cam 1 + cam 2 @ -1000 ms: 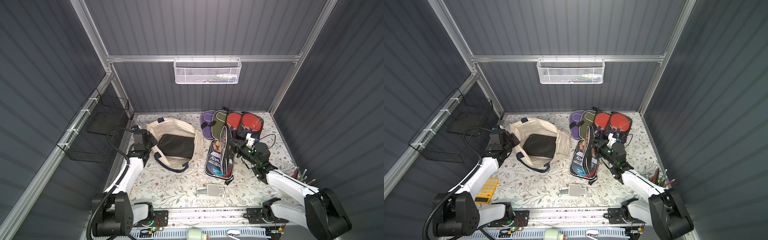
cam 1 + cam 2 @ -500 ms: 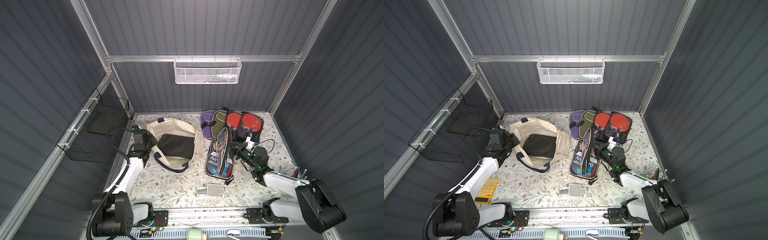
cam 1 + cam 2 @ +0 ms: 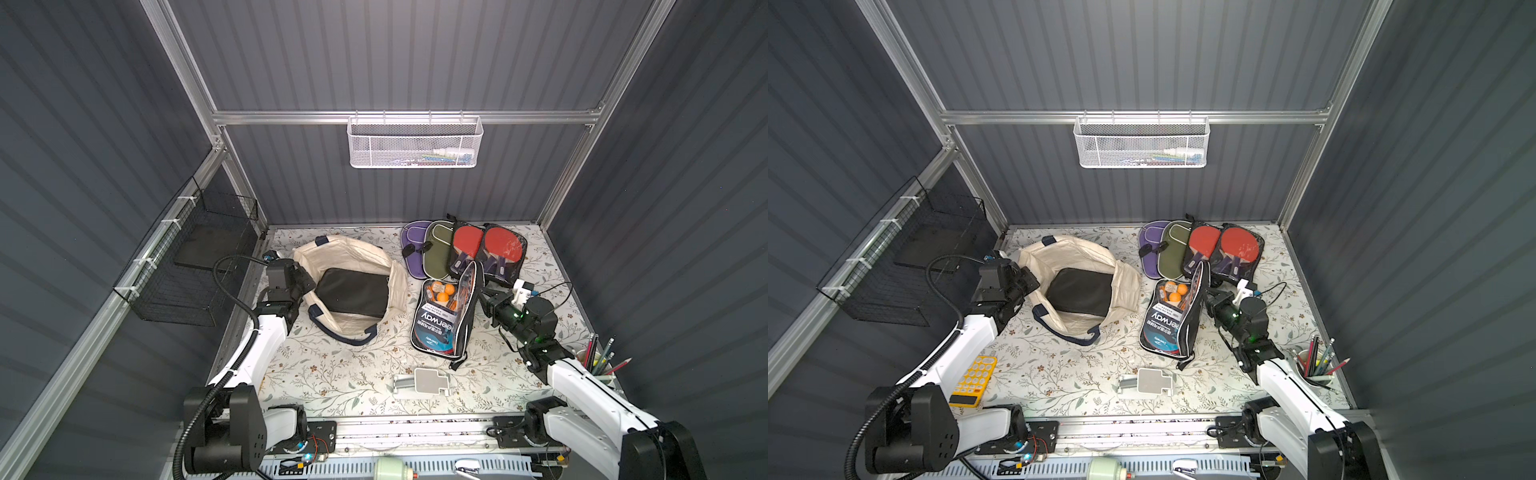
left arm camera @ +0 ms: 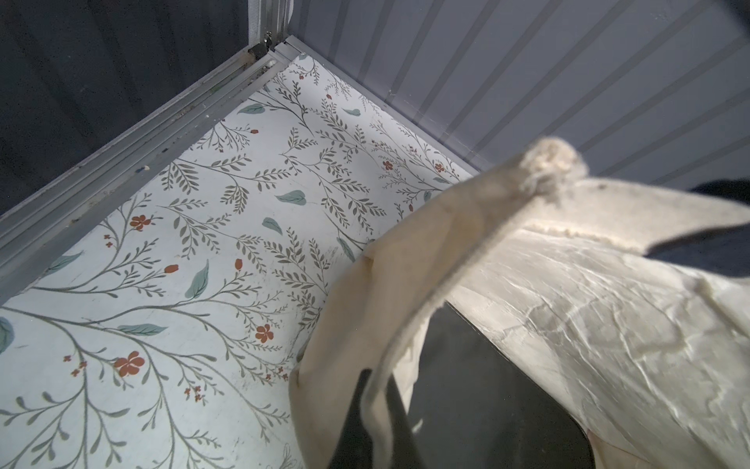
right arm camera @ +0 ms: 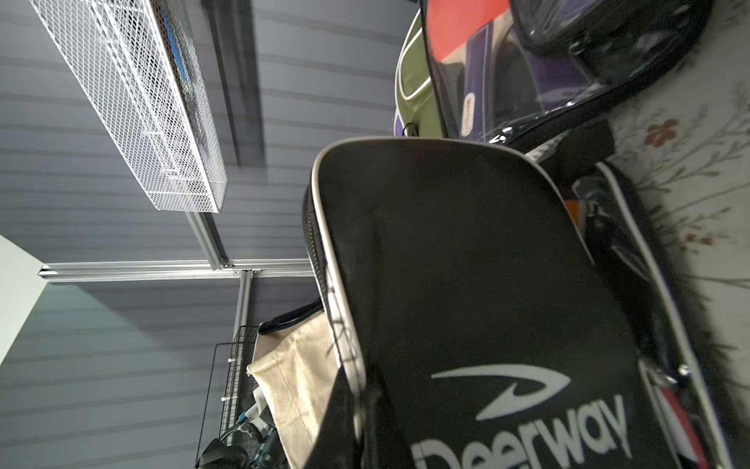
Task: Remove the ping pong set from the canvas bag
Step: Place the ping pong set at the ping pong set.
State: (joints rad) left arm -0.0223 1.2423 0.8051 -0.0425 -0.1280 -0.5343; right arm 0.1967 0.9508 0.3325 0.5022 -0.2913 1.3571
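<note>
The cream canvas bag (image 3: 345, 253) (image 3: 1071, 253) lies open at the back left of the floral table, with a black pouch (image 3: 353, 291) (image 4: 487, 385) inside it. My left gripper (image 3: 306, 286) (image 4: 375, 377) is shut on the bag's left rim (image 4: 446, 227). The ping pong set (image 3: 436, 328) (image 3: 1160, 322) is a black Deerway case with orange balls behind a clear front. It lies outside the bag, to its right, with one half raised. My right gripper (image 3: 482, 291) (image 5: 363, 390) is shut on the case's piped rim (image 5: 487, 284).
Purple (image 3: 413, 249) and olive (image 3: 436, 249) paddle covers and a clear case with red paddles (image 3: 490, 249) lie behind the set. A white bracket (image 3: 424, 380) sits near the front, a pencil cup (image 3: 594, 361) front right, a yellow calculator (image 3: 973, 380) front left. A wire basket (image 3: 195, 257) hangs on the left wall.
The right arm shifted slightly while keeping hold of the case. The case's raised half has swung to the right; the bag and the left arm have hardly moved.
</note>
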